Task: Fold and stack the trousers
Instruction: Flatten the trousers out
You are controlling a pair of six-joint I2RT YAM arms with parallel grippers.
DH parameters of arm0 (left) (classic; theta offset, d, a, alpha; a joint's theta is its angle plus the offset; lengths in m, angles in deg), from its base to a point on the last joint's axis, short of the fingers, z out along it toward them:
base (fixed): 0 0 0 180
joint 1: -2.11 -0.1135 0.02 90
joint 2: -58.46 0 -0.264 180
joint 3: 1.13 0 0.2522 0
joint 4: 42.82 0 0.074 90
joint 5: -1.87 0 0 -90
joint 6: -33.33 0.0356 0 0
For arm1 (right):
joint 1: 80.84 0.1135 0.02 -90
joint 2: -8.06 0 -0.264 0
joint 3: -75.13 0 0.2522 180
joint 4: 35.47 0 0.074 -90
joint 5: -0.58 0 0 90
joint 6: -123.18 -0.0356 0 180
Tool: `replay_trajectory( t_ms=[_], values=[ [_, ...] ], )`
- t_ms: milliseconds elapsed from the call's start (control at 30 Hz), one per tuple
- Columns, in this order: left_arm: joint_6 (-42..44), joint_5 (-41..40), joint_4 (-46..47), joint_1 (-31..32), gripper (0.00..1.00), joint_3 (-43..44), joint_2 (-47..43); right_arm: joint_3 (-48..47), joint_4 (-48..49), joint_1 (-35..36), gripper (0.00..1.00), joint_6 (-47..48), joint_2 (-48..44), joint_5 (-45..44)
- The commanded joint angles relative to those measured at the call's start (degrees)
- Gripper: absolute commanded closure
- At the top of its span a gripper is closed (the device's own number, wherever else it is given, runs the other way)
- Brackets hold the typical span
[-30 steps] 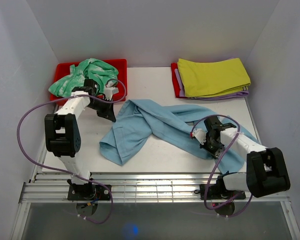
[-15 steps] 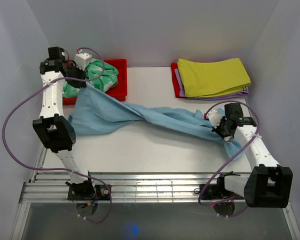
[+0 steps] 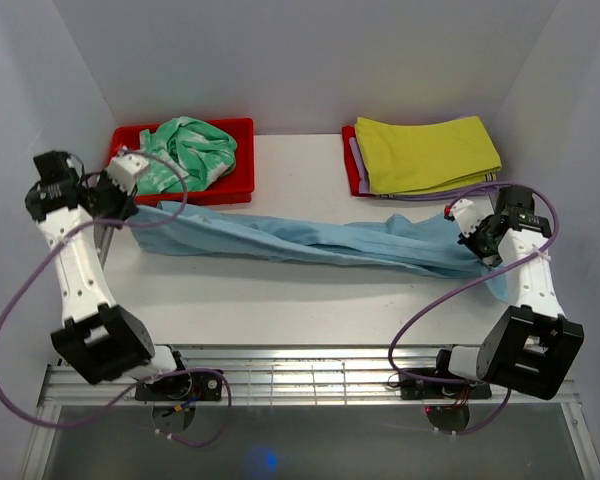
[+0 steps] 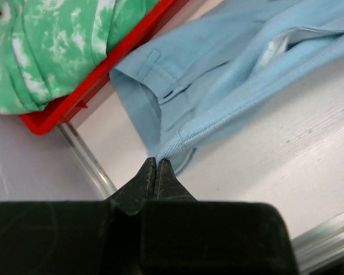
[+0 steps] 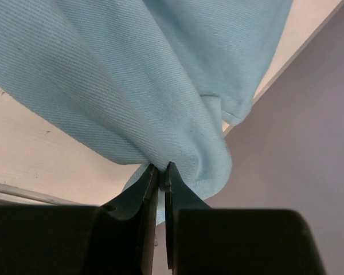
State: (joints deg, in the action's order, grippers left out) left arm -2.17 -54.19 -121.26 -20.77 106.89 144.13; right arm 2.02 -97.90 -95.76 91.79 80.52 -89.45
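- Progress looks early: no fold is made yet, as far as I can judge.
- Trousers [image 3: 310,240] run stretched across the middle of the surface [image 3: 280,305] from 9 o'clock to 3 o'clock, twisted along their length rather than flat.
- Left gripper [image 3: 128,203], at 9 o'clock, is clenched on the waist end. Right gripper [image 3: 470,235], at 3 o'clock, is clenched on bunched cloth at the other end.
- Left to do: spread flat, fold, then stack, likely on the yellow cloth [image 3: 425,150] at 1 o'clock.
- Bin [image 3: 242,128] at 11 o'clock holds a green garment [image 3: 185,145].
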Motion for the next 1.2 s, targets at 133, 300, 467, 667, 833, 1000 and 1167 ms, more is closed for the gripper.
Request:
replay_trajectory(
  t_ms=[133,300,467,667,833,1000,1167],
  values=[
    [34.5,1.23,-2.71,-14.82,1.0,-34.73,-22.02,-5.41,-0.91,-1.43,0.92,-0.85,7.15,-0.41],
    [39.19,-2.55,-1.85,-17.29,1.0,-44.68,-22.74,-14.28,-3.28,0.32,0.92,-5.69,16.99,2.23],
    [39.27,-7.9,4.55,-18.69,1.0,-47.5,-18.53,-20.53,-3.72,2.87,0.92,-8.77,22.71,1.62],
    [44.19,-11.43,11.76,-24.75,1.0,-47.86,-12.29,-30.19,-1.96,2.96,0.92,-10.53,26.4,0.47],
    [46.57,-13.01,16.25,-26.96,1.0,-46.45,-7.37,-39.69,-4.51,4.02,0.92,-12.9,31.94,1.17],
    [47.19,-13.8,18.98,-27.14,1.0,-45.83,-5.51,-40.75,0.49,5.16,0.92,-15.1,36.6,-2.15],
    [47.71,-14.68,20.56,-27.14,1.0,-46.62,-4.63,-44.18,2.08,5.95,0.75,-19.14,41.0,-6.12]
  ],
)
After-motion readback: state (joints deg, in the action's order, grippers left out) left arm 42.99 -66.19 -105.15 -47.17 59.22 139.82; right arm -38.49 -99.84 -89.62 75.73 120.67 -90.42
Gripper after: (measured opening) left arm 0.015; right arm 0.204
